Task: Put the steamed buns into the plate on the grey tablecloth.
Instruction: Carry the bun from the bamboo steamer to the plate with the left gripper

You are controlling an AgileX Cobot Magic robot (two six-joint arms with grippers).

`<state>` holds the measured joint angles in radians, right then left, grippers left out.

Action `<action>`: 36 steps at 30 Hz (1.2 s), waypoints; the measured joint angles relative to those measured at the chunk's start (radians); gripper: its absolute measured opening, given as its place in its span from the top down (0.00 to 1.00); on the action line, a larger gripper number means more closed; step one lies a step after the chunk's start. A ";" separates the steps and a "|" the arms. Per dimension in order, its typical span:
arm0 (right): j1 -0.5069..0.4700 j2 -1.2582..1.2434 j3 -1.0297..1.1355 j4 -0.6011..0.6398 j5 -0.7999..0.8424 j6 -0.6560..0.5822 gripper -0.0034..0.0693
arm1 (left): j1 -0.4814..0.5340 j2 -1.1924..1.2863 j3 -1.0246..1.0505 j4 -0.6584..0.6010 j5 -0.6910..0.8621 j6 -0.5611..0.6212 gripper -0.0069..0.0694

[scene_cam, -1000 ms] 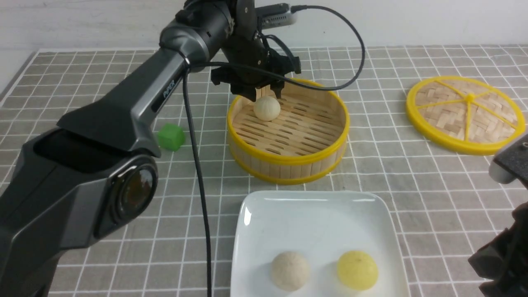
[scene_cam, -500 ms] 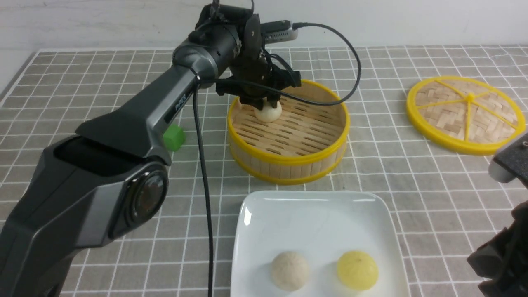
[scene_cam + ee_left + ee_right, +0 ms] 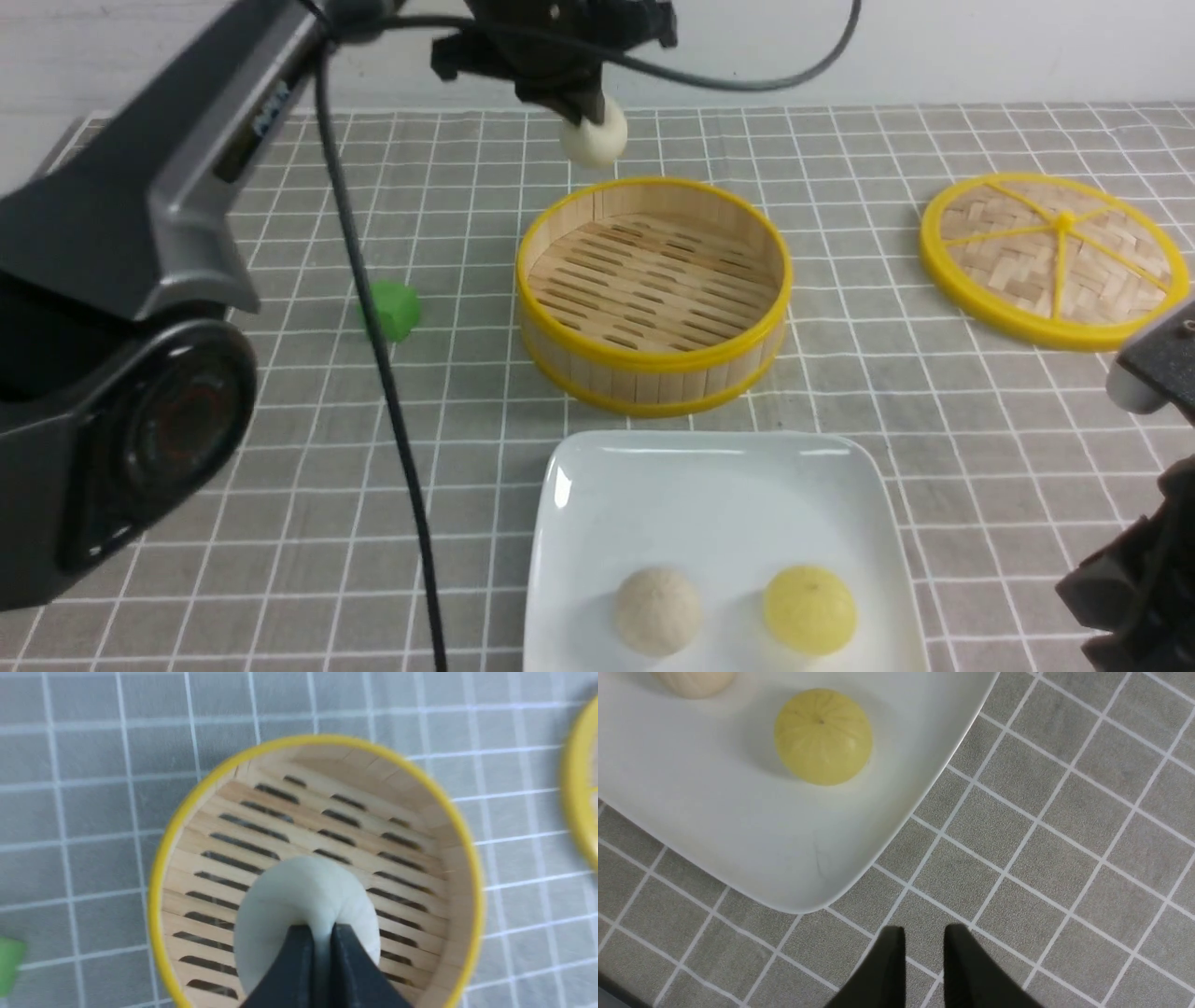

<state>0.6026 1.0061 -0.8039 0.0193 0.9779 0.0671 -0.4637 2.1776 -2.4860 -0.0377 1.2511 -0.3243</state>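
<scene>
White-gridded grey tablecloth [image 3: 980, 401]; white plate [image 3: 709, 495]

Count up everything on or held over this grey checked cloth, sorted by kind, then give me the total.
Steamed buns: 3 (held cream bun, resting cream bun, yellow bun)
Plate: 1
Steamer basket: 1
Woven lid: 1
Green cube: 1
Total: 7
</scene>
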 joint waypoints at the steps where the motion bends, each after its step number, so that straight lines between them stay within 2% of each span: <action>1: 0.000 0.000 0.000 0.001 0.000 0.000 0.75 | 0.000 -0.008 0.002 -0.004 0.000 0.003 0.88; 7: 0.000 0.000 0.000 0.001 0.008 0.002 0.75 | -0.029 -0.252 0.205 -0.099 0.001 0.089 0.87; 10: 0.000 0.000 0.000 0.005 0.028 0.002 0.75 | -0.090 -0.383 0.444 -0.095 0.001 0.101 0.87; 12: 0.000 0.000 0.000 0.006 0.032 0.002 0.75 | -0.133 -0.419 0.586 -0.074 0.001 0.102 0.87; 13: 0.000 0.000 0.000 0.007 0.032 0.002 0.75 | -0.133 -0.419 0.586 -0.074 0.001 0.102 0.87; 16: 0.000 0.000 0.000 0.009 0.034 0.002 0.74 | -0.210 -0.412 0.831 -0.010 -0.011 0.127 0.87; 20: 0.000 0.000 0.000 0.010 0.034 0.002 0.74 | -0.234 -0.384 0.994 0.051 -0.131 0.120 0.87; 27: 0.000 0.000 0.000 0.013 0.033 0.002 0.72 | -0.231 -0.324 1.080 0.052 -0.297 0.105 0.86; 36: 0.000 0.000 0.000 0.013 0.034 0.002 0.72 | -0.231 -0.289 1.084 -0.035 -0.364 0.105 0.82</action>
<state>0.6026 1.0061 -0.8039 0.0319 1.0120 0.0695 -0.6945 1.8887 -1.4017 -0.0725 0.8874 -0.2197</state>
